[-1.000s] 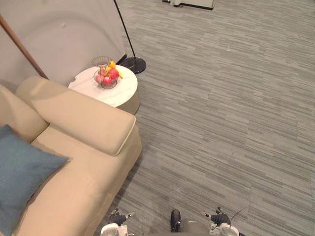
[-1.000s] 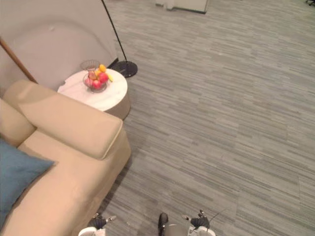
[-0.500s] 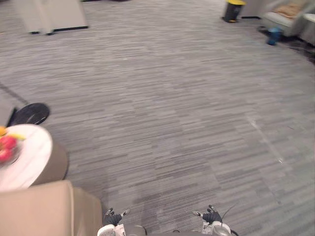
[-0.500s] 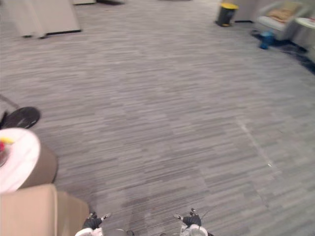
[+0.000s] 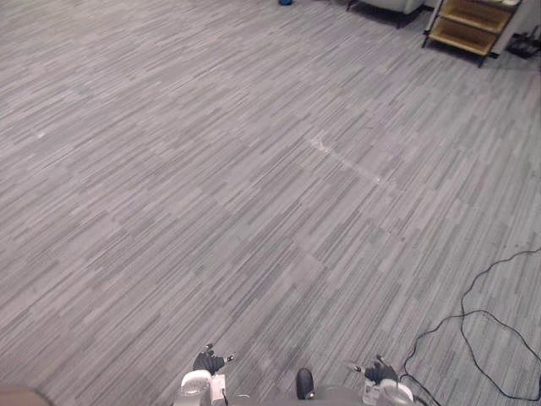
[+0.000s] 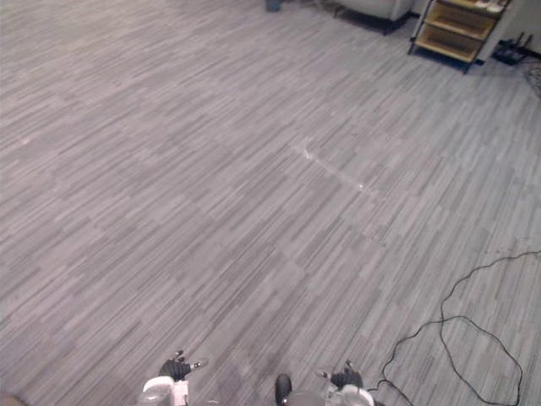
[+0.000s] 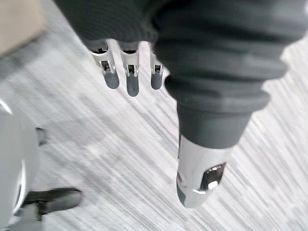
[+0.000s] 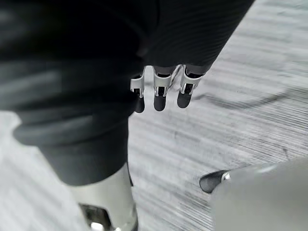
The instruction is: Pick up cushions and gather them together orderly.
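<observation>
Left wrist view: left hand [image 7: 129, 79] straight-fingered, empty — right hand [image 8: 160, 94] likewise (grey floor [image 5: 254, 169] beneath both)

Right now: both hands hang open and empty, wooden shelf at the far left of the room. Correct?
Not quite. The shelf stands at the far right, not the left, as the left eye view shows. The rest holds: the left hand and the right hand hang open and empty.

The left hand [image 7: 129, 72] and right hand [image 8: 161, 91]: silver fingers [image 7: 110, 67] with dark rounded tips, set in a row beside a dark ribbed cover [image 7: 216, 67].
</observation>
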Controlling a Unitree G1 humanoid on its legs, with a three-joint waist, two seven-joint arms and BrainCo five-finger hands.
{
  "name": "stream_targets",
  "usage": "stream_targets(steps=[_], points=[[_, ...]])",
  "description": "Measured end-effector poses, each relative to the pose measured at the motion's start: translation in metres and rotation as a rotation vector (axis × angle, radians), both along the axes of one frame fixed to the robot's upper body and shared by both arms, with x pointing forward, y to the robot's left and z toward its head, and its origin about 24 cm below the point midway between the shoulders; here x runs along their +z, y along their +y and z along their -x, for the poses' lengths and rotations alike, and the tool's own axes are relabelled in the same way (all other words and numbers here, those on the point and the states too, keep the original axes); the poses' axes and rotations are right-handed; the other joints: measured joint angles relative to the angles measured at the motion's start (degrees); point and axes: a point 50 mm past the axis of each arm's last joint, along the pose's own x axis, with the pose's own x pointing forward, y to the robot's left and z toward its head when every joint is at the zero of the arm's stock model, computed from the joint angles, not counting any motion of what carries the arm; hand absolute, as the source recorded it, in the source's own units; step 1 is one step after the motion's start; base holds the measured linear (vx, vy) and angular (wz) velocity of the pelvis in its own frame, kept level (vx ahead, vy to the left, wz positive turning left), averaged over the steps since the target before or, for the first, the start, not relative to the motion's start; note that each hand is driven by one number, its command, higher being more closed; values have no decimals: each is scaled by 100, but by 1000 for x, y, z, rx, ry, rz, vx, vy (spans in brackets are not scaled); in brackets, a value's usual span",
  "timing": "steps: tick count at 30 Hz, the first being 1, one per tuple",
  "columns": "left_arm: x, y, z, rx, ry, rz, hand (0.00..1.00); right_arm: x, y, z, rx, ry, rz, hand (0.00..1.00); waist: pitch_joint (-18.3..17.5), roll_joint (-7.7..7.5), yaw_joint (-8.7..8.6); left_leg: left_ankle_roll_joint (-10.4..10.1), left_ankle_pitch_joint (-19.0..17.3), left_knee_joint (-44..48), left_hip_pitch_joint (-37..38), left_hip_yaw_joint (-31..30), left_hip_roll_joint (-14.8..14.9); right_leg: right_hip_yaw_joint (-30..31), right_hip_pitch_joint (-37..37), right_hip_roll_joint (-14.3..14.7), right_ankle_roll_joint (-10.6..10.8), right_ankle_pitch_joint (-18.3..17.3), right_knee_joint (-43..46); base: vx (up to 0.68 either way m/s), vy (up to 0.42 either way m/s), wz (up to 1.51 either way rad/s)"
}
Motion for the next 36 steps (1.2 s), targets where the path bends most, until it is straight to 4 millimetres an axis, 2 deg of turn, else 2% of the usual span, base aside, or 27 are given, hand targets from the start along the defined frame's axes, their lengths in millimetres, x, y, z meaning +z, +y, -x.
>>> stream_targets(steps=[1,2,4,5,6,7,8,9,11,13,14,15,16,17,18,19,20,21,22,23,25,27,28,30,32,34,36], points=[[-1,-2,2,-2,4,3,0,0,1,0,-15,-4,-10,0,54,5,82,6,-93,511,-195,-162,-11,164,115,37,-42,-172,8,170,61,-104],[-2,-3,6,-9,18,7,0,2,1,-7,-16,-22,-8,0,79,72,105,-140,-575,625,-386,-429,-94,361,189,91,-73,-228,66,169,97,-97],[0,1,3,-21,-3,-10,0,3,5,-16,-24,-41,-21,0,162,-45,112,-284,-1121,-91,-635,-667,-414,711,333,-63,-93,-373,88,188,106,-78],[1,1,3,-30,-10,-14,0,3,7,-17,-31,-47,-26,0,162,-94,144,-376,-1182,-617,-695,-716,-544,833,340,-157,-77,-452,130,170,114,-69],[2,-1,1,-36,-19,-12,0,4,5,-18,-53,-54,-27,0,161,-122,157,-447,-1147,-1521,-762,-886,-773,1001,335,-289,23,-588,165,171,143,-67],[1,-3,2,-44,-16,-9,0,4,3,-17,-60,-51,-23,0,144,-80,167,-659,-909,-2534,-740,-1169,-901,1161,331,-374,126,-685,155,246,206,-77],[0,-5,5,-39,-11,1,0,3,2,-15,-61,-45,-21,0,101,-10,217,-817,-431,-3108,-711,-1274,-888,1336,345,-400,185,-752,129,260,199,-78],[0,-5,5,-34,-10,1,0,3,2,-13,-54,-37,-20,0,96,-15,284,-735,-57,-3288,-584,-1139,-914,1504,410,-463,247,-807,80,346,221,-84],[0,-2,6,-33,-9,-5,0,2,7,-14,-41,-34,-35,0,33,-140,323,-438,-299,-3347,-460,-782,-1098,1684,520,-749,514,-782,19,415,207,-61],[1,2,6,-29,-9,-12,0,1,6,-12,-41,-28,-32,0,33,-179,336,-219,-500,-3173,-299,-524,-1147,1758,498,-843,717,-897,413,385,181,-44],[0,2,7,-29,-5,-14,0,1,7,-12,-34,-27,-31,0,33,-188,337,-163,-588,-3261,-57,-426,-1163,1764,461,-842,931,-927,775,433,183,-59],[-1,1,9,-44,4,-17,0,1,7,-11,-15,-20,-26,0,20,-190,329,-117,-675,-3449,280,-298,-1157,1637,242,-823,1683,-961,1543,353,135,-52],[-1,0,10,-52,6,-17,0,1,8,-11,-7,-19,-25,0,21,-187,328,-101,-699,-3529,415,-264,-1157,1573,87,-819,2028,-944,1952,341,114,-55],[-1,-1,10,-85,11,-23,0,0,9,-9,-4,-18,-31,0,21,-194,322,-70,-740,-3757,807,-165,-1155,1259,-472,-843,2171,-839,3283,333,93,-44],[-1,1,11,-102,17,-33,0,1,7,-11,-2,-28,-25,0,22,-213,313,-67,-743,-3956,1116,-100,-1158,792,-843,-960,2074,-867,3999,335,81,-38],[-1,0,10,-108,14,-32,0,2,6,-12,-1,-31,-23,0,39,-211,303,-67,-743,-4065,1280,-85,-1157,555,-939,-1044,1928,-909,4139,324,61,-25],[-1,-2,9,-119,14,-32,0,3,5,-13,-1,-37,-18,0,62,-206,287,-67,-743,-4237,1521,-41,-1132,165,-1031,-1173,1612,-1000,4192,261,38,-30],[-2,-2,10,-122,23,-31,0,3,4,-13,2,-41,-13,0,84,-156,280,-67,-743,-4513,1892,47,-1036,-435,-1180,-1296,1168,-1167,3903,388,15,-39],[-2,0,11,-123,28,-38,0,5,5,-19,23,-53,-12,0,78,-134,205,-68,-744,-4691,2100,147,-873,-942,-1399,-1275,920,-1172,3126,400,-36,-38],[-2,2,9,-128,25,-44,0,6,7,-24,43,-61,-12,0,79,-133,166,-69,-743,-4771,2149,173,-774,-1076,-1571,-1195,822,-1020,2495,399,-58,-18],[-1,3,7,-163,22,-57,0,7,9,-30,59,-74,-12,0,95,-170,47,-95,-749,-4859,2212,154,-671,-1130,-1800,-1060,792,-226,1057,366,-116,4],[-1,5,10,-183,32,-68,0,3,9,-18,47,-42,-20,0,39,-368,-24,-503,-974,-4808,2469,-148,-754,-963,-1784,-1024,532,1019,168,485,-223,16],[-4,-1,15,-175,51,-47,0,5,1,-17,48,-41,2,0,12,-234,-50,-680,-1108,-4687,2565,-319,-613,-941,-1817,-884,413,1211,455,465,-239,5],[-4,-7,11,-169,41,-29,0,7,-7,-20,43,-49,21,0,-19,-80,-27,-707,-1108,-3505,2058,-555,-442,-1025,-1748,-739,297,914,527,447,-225,-1],[-4,-11,11,-144,39,-12,0,7,-9,-19,42,-47,24,0,83,29,45,-970,-898,-1398,1112,-788,-244,-939,-1450,-544,124,681,438,376,-175,-23],[-3,-7,9,-131,28,-23,0,4,-5,-13,36,-18,8,0,196,32,72,-865,-1088,-465,656,-756,-128,-870,-924,-417,12,460,298,455,-143,-34],[-2,-5,6,-136,17,-31,0,3,-3,-12,33,-16,4,0,259,-32,76,-783,-1220,-400,295,-665,-151,-821,-477,-426,-32,279,107,356,-82,-12]])
